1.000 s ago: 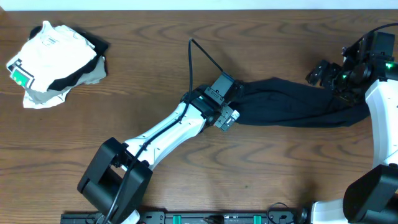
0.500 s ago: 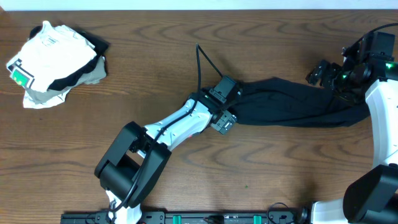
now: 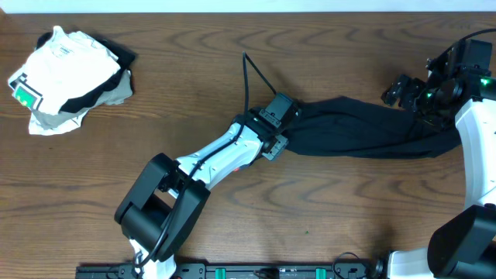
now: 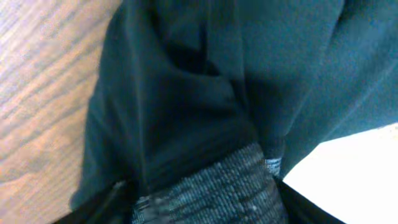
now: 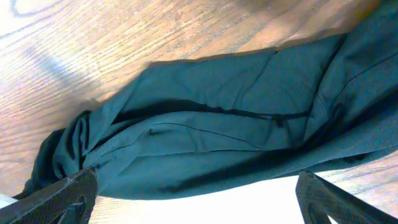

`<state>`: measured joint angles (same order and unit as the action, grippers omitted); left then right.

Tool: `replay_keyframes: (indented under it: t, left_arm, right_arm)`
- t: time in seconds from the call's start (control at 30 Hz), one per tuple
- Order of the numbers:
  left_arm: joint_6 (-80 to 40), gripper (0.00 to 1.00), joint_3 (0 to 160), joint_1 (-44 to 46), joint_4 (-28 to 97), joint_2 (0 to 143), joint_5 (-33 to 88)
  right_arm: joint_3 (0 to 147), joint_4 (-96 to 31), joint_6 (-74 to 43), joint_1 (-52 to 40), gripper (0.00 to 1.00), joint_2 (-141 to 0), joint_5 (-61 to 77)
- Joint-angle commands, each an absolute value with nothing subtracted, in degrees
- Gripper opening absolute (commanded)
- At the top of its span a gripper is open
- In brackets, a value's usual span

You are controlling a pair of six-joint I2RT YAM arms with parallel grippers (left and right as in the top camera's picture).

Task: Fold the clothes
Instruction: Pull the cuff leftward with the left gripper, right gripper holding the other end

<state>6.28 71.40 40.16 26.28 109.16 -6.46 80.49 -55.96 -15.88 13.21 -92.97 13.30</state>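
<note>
Shorts (image 3: 364,128) of black fabric lie stretched in a long, rumpled band on the tabletop (image 3: 349,201), running from its middle out toward 3 o'clock. The left tool (image 3: 288,128) sits at the band's 9 o'clock end. In the left wrist view its fingers are closing around the grey waistband (image 4: 211,186), not yet pinching that edge. The likely reason for closing there is to pull the fabric taut and flat so a fold can be made.

The right tool (image 3: 397,91) hangs over the opposite end, at about 1 o'clock on the shorts. In the right wrist view its fingers (image 5: 62,196) stand wide apart with nothing between them, and the fabric is spread below and ahead, so it looks poised to take that end.
</note>
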Motion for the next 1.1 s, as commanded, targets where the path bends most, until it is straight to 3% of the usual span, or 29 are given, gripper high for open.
replay_keyframes:
  t: [0.0, 0.1, 0.2, 0.23, 0.53, 1.07]
  left_arm:
    - [6.9, 0.52, 72.1, 39.9, 26.2, 107.4, -9.1]
    - [6.9, 0.35, 72.1, 39.9, 26.2, 107.3, -11.5]
    - [6.9, 0.09, 72.1, 39.9, 26.2, 106.9, -12.4]
    - [6.9, 0.06, 72.1, 39.9, 26.2, 106.8, -12.4]
    - [6.9, 0.06, 72.2, 38.9, 22.3, 104.8, -27.8]
    - [6.8, 0.06, 72.3, 23.5, 15.3, 99.7, -29.0]
  right_arm:
    - [80.2, -55.9, -15.6, 12.4, 0.99, -92.9, 13.3]
    - [80.2, -55.9, -15.6, 12.4, 0.99, -92.9, 13.3]
    - [80.2, -55.9, -15.6, 12.4, 0.99, -92.9, 13.3]
    - [80.2, -55.9, -15.6, 12.4, 0.99, -92.9, 13.3]
    - [80.2, -55.9, -15.6, 12.3, 0.99, -92.9, 13.3]
    - [80.1, -56.4, -15.7, 12.3, 0.99, -92.9, 13.4]
